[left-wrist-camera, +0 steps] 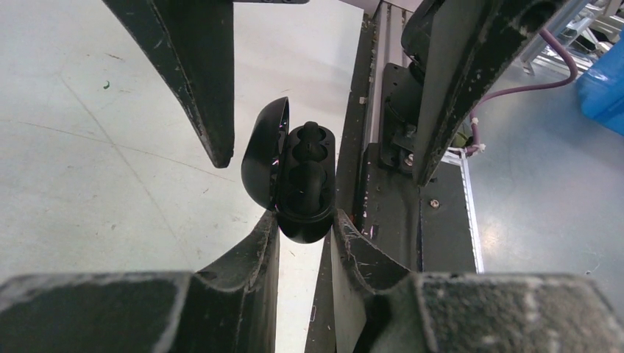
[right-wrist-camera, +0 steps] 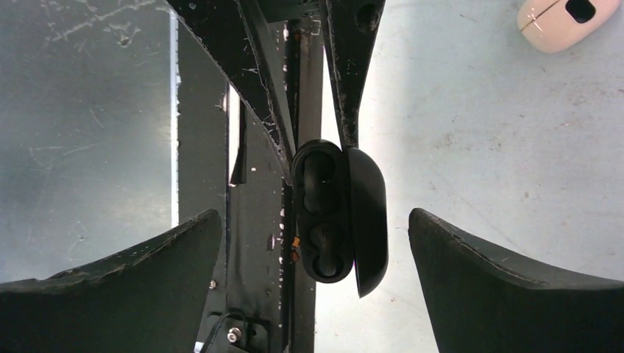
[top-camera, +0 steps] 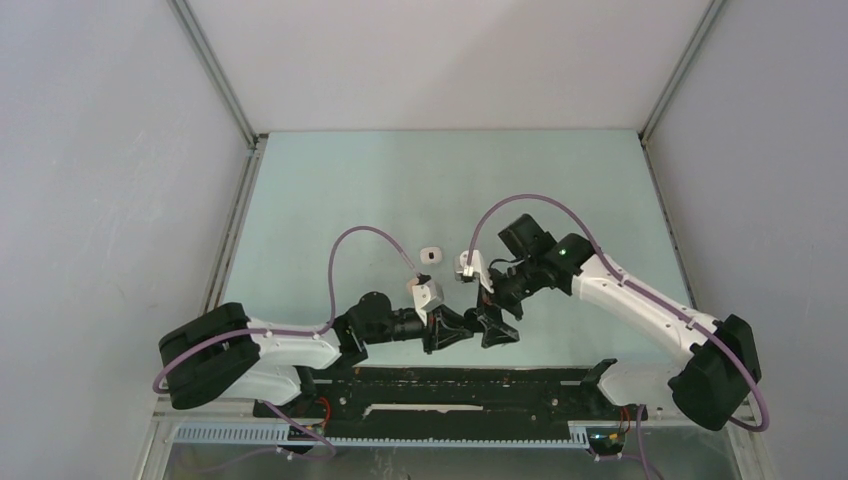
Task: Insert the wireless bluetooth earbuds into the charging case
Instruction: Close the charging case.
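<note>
A black charging case (left-wrist-camera: 303,187) with its lid (left-wrist-camera: 260,156) swung open is held at its lower end by my left gripper (left-wrist-camera: 305,223), well above the table near the front edge. Dark rounded shapes fill its two wells (right-wrist-camera: 318,213); I cannot tell whether they are black earbuds. My right gripper (right-wrist-camera: 315,215) is open, its fingers (right-wrist-camera: 508,287) wide on both sides of the case and not touching it. In the top view the two grippers, left (top-camera: 458,330) and right (top-camera: 497,326), meet tip to tip. No white earbuds are in view.
A white case (top-camera: 431,254) lies shut on the table a little beyond the grippers, and a pink one is in the right wrist view (right-wrist-camera: 563,20). The black base rail (top-camera: 450,385) runs along the front edge right beside the grippers. Grey walls enclose the table.
</note>
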Controlling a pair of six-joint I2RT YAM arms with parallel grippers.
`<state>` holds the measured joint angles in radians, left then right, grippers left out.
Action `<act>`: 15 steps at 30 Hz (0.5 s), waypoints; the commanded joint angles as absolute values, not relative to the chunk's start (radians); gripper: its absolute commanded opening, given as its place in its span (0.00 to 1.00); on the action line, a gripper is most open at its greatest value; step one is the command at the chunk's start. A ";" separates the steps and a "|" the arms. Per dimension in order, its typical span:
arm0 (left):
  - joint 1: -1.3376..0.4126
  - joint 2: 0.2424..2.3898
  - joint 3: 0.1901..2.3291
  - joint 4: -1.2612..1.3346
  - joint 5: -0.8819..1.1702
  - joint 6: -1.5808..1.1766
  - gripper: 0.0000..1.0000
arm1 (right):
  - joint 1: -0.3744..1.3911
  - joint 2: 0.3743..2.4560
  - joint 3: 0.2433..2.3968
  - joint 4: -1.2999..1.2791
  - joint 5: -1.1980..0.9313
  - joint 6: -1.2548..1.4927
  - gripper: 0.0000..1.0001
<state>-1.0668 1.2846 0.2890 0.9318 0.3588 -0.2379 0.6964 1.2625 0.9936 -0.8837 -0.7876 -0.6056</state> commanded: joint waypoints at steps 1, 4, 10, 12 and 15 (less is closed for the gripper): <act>-1.071 1.280 0.321 0.963 0.307 -0.269 0.01 | 0.734 1.202 0.997 -0.844 -0.695 -0.577 1.00; -1.064 1.295 0.323 0.952 0.242 -0.306 0.00 | 0.770 1.138 0.997 -0.869 -0.614 -0.580 1.00; -1.043 1.329 0.340 0.917 0.190 -0.365 0.00 | 0.664 1.006 1.051 -0.923 -0.403 -0.606 1.00; -1.043 1.343 0.347 0.922 0.206 -0.378 0.00 | 0.498 0.970 1.052 -0.900 -0.499 -0.605 1.00; -1.043 1.361 0.355 0.940 0.250 -0.386 0.00 | 0.274 0.964 1.039 -0.863 -0.680 -0.569 1.00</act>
<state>-1.0458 1.3441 0.3111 0.8982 0.2237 -0.3511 0.4767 0.9794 1.0122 -0.9051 -0.5331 -0.5987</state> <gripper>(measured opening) 0.286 0.997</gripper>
